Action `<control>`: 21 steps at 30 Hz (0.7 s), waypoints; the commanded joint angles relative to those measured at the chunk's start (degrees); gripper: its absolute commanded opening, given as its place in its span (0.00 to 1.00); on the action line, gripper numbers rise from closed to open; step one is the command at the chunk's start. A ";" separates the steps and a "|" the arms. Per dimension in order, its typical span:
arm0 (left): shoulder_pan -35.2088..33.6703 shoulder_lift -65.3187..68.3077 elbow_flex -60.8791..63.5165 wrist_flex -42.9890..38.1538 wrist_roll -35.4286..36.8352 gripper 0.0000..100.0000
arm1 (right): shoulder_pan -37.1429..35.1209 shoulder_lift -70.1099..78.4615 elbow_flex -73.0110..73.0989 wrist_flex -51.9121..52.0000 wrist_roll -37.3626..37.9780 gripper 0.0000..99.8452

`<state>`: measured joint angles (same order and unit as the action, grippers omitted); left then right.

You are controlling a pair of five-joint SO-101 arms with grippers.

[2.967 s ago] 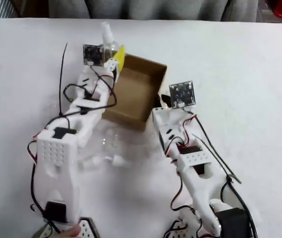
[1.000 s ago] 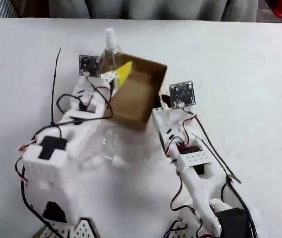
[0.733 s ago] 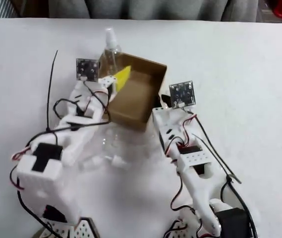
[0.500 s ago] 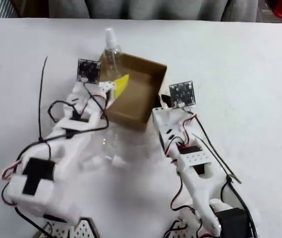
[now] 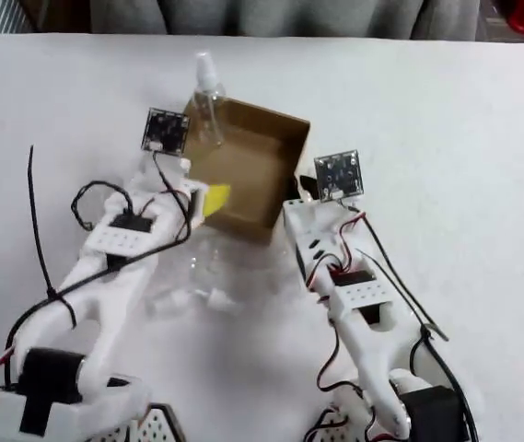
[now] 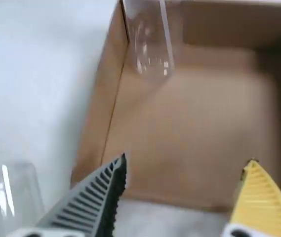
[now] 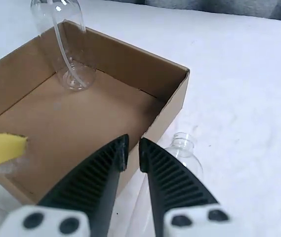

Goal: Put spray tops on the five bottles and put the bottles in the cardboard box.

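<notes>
Upright spray-topped bottle (image 5: 204,97) in box (image 5: 243,219) corner, upper centre; spread, empty left fingers (image 6: 100,192); closed, empty right fingers (image 7: 96,182) beside box.

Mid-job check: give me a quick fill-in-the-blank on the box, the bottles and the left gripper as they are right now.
1. The cardboard box holds ___ bottle so far.
2. That spray bottle stands ___ in a corner of the box.
3. The left gripper has its jaws ___, with nothing between them.
4. The clear bottle on the table beside the box has ___ spray top on its neck.

Missing words: one; upright; open; no.
</notes>
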<state>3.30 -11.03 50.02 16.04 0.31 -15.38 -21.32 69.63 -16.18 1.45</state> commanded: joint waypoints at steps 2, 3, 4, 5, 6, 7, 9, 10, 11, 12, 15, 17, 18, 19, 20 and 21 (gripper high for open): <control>0.13 -4.26 -0.53 8.53 0.88 0.34 | 0.66 -0.75 -3.34 1.36 0.09 0.02; 0.13 -4.26 -0.70 9.14 2.20 0.33 | 0.66 -0.84 -3.78 1.98 -0.09 0.02; 0.13 -4.26 -0.88 9.49 3.16 0.31 | 0.66 -0.75 -4.48 3.21 -0.26 0.02; 0.13 -4.26 -0.97 9.41 3.78 0.28 | 0.66 -0.75 -5.27 5.32 -0.26 0.02; 0.13 -4.26 -0.97 9.23 4.13 0.24 | 0.66 -0.75 -6.51 7.87 -0.26 0.02; 0.13 -4.26 -0.97 9.14 3.96 0.20 | 0.66 -0.75 -7.82 10.86 -0.35 0.02; 0.13 -4.35 -1.58 9.14 3.96 0.11 | 0.57 -0.75 -10.81 17.10 -0.44 0.02; -0.31 -4.35 -2.37 9.41 3.96 0.06 | 0.48 -0.75 -12.13 19.65 -0.44 0.02; -1.10 -4.35 -3.25 9.41 3.96 0.02 | 0.40 -0.66 -13.27 21.49 -0.44 0.02; -1.71 -4.35 -4.22 9.41 4.13 0.02 | 0.31 -0.57 -14.15 22.81 -0.44 0.02; -3.47 -4.35 -6.33 9.41 4.48 0.07 | 0.31 -0.22 -14.86 22.99 -0.44 0.02; -3.56 -4.35 -7.21 9.41 4.57 0.06 | 0.22 -0.22 -14.95 22.99 -0.44 0.02; -3.47 -4.35 -7.65 9.41 4.57 0.05 | 0.22 -0.13 -14.95 22.99 -0.44 0.02; -3.38 -4.35 -8.26 9.41 4.57 0.03 | 0.22 -0.13 -14.95 22.99 -0.44 0.02; -3.30 -4.35 -8.79 9.41 4.57 0.02 | 0.22 -0.13 -14.95 22.99 -0.44 0.02; -3.30 -4.35 -9.32 9.49 4.57 0.02 | 0.22 -0.13 -14.86 22.99 -0.44 0.02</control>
<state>0.40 -13.32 45.63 24.92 4.18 -15.38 -21.32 57.85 6.59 1.45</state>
